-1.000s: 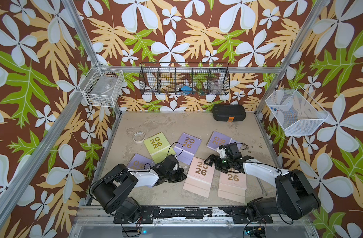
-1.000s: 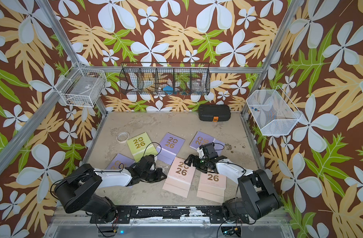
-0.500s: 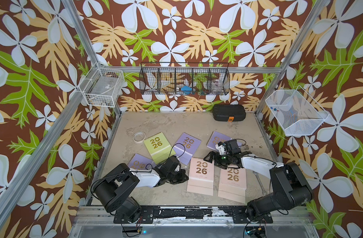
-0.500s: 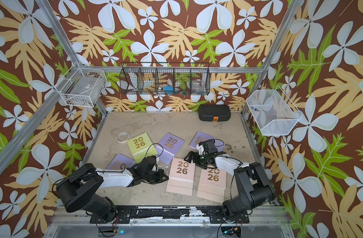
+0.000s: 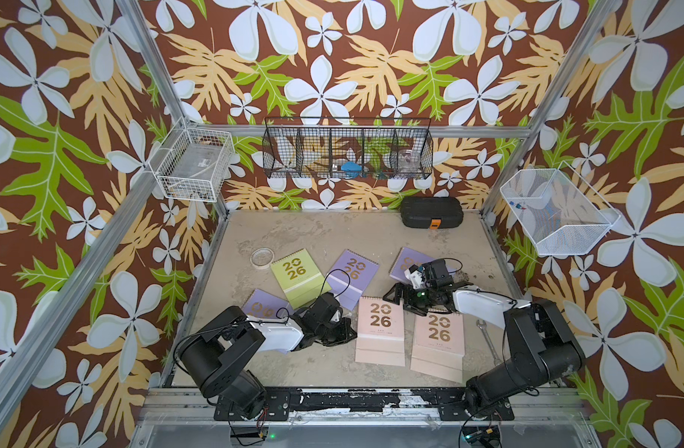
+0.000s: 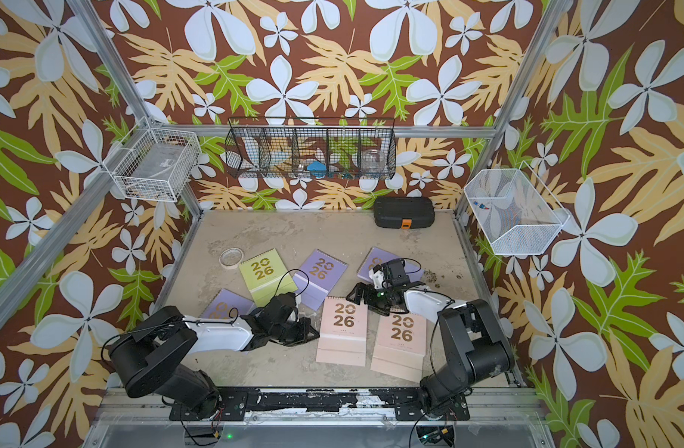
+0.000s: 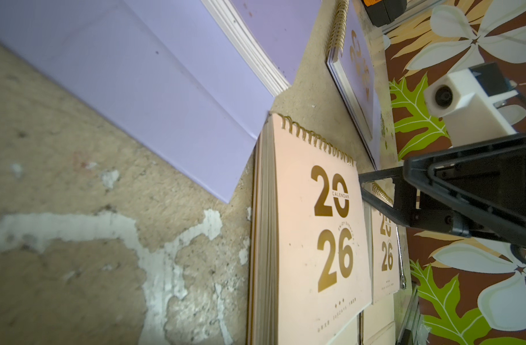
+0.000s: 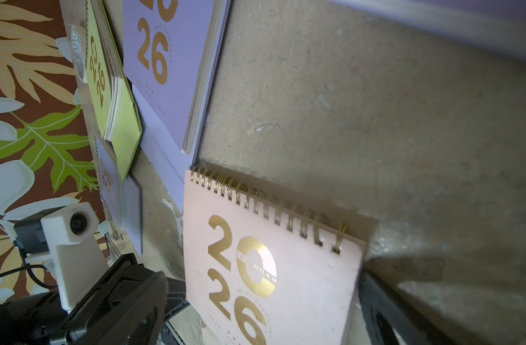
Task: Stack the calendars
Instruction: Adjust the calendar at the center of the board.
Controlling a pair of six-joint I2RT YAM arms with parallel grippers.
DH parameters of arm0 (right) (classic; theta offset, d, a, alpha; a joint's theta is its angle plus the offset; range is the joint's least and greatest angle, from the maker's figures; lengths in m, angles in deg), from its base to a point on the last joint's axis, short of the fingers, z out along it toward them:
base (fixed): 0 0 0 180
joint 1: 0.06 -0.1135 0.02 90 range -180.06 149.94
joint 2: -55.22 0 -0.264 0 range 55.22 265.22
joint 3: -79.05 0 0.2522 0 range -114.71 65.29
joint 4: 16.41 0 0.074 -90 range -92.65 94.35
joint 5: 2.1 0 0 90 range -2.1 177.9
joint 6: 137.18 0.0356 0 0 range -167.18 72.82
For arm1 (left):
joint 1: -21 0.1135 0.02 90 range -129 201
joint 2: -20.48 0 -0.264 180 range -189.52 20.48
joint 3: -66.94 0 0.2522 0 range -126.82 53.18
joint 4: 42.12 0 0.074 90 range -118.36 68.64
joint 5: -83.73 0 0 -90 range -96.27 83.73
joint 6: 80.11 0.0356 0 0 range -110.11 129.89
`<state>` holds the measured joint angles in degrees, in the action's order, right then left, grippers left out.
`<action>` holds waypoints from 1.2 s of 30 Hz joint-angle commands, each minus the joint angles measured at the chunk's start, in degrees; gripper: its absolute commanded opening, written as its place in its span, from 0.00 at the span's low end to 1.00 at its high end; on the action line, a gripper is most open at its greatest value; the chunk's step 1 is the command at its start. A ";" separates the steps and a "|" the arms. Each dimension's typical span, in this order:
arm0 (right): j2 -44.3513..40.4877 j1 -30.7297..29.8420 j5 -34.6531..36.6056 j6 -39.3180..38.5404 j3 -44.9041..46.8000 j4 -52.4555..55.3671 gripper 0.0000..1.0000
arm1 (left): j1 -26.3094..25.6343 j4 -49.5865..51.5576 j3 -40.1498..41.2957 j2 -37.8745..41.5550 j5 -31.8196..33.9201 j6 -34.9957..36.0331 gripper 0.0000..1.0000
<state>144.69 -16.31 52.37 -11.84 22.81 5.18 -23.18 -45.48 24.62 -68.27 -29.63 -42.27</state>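
Observation:
Several flat calendars with gold "2026" covers lie on the table in both top views. The lime green one is at the left, with lilac ones beside it, under my left arm and behind my right gripper. Two pale pink ones lie side by side in front. My left gripper is shut and empty, low against the left pink calendar's left edge. My right gripper is open, its fingers either side of that calendar's spiral end.
A black case with an orange latch stands at the back right. A clear round lid lies at the back left and a wrench right of the pink calendars. Wire baskets hang on the walls.
My right gripper has barely moved and stays by the left pink calendar's top corner. That calendar now lies a little straighter. The left arm has barely moved.

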 commanded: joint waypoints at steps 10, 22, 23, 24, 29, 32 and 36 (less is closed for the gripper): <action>1.07 0.32 -2.11 -1.91 -1.33 0.85 1.00 | -0.38 -0.96 -0.96 -0.56 0.86 -0.18 0.00; -4.54 5.09 5.60 -2.51 -5.51 8.04 1.00 | 3.57 14.32 -7.64 4.97 7.37 6.12 0.00; -4.74 5.12 5.57 -2.02 -5.89 8.31 1.00 | 4.78 15.96 -8.46 5.51 7.68 7.14 0.00; -4.79 5.09 5.64 -1.47 -6.19 8.42 1.00 | 6.29 18.08 -9.74 5.84 8.11 8.59 0.00; -5.10 4.96 4.91 3.09 -6.56 6.27 1.00 | 13.71 28.56 -18.26 3.95 9.34 16.78 0.00; -4.63 4.17 5.59 6.26 -7.05 4.80 1.00 | 19.20 29.42 -22.52 0.80 7.72 19.53 0.00; -2.96 1.40 7.37 10.07 -9.08 3.56 1.00 | 24.03 31.03 -30.09 -5.57 7.64 22.63 0.00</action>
<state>141.12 -13.84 58.03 -5.53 14.66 10.69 -0.58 -17.31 -2.63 -71.70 -21.74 -24.07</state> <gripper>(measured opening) 0.998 0.050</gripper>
